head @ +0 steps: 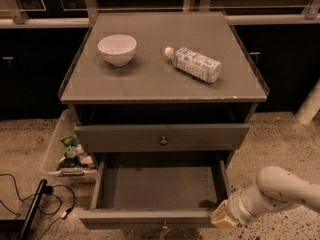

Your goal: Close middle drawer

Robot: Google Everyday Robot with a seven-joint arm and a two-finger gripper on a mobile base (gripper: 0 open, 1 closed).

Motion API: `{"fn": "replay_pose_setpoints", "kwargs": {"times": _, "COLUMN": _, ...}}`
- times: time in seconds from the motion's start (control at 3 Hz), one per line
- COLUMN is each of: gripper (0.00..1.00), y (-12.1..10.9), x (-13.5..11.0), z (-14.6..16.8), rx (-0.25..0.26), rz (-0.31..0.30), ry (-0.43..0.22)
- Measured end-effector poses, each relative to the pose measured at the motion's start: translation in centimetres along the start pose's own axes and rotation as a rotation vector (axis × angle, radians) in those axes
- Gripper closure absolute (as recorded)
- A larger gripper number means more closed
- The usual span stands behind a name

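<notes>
End effector (223, 219) low at the right, right up against the front right corner of the middle drawer (150, 218); actual contact not clear. Cannot tell whether spread or pressed together. Behind it, a ribbed pale wrist, then the thick rounded arm (280, 186), cream with dark speckles, coming in from the right edge and sloping down and leftward.

Middle drawer pulled far out toward the camera, grey inner floor in full view, front panel near the bottom edge. Just above it, the upper drawer (162, 136), only slightly out, small round knob (163, 141) at centre.

Grey surface (150, 86) on top, carrying a white bowl (117, 49) upright at the left and a plastic bottle (194, 64) lying on its side at the right, the two well apart.

On the speckled floor (280, 134) left of the cabinet, a pale bin (52, 151) with assorted packets inside; nearer the camera, a black cable (15, 184). Dark cupboard fronts (30, 74) behind.
</notes>
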State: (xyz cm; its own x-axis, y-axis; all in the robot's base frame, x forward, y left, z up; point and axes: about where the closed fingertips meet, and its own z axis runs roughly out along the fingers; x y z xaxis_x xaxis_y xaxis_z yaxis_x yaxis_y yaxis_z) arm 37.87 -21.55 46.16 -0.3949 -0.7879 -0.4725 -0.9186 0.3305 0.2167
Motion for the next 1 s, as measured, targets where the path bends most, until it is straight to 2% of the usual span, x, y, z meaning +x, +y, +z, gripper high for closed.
{"fn": "replay_pose_setpoints", "kwargs": {"times": 0.33, "gripper": 1.00, "y": 0.2, "x": 1.3, "z": 4.1, "rx": -0.026, "rz": -0.013, "ry": -0.026}}
{"fn": "replay_pose_setpoints", "kwargs": {"times": 0.67, "gripper": 1.00, "y": 0.5, "x": 1.7, "z": 6.6, "rx": -0.014, "rz": -0.048, "ry": -0.069}}
{"fn": "replay_pose_setpoints", "kwargs": {"times": 1.0, "gripper": 0.81, "y": 0.5, "x": 1.7, "z": 6.7, "rx": -0.014, "rz": -0.051, "ry": -0.072}}
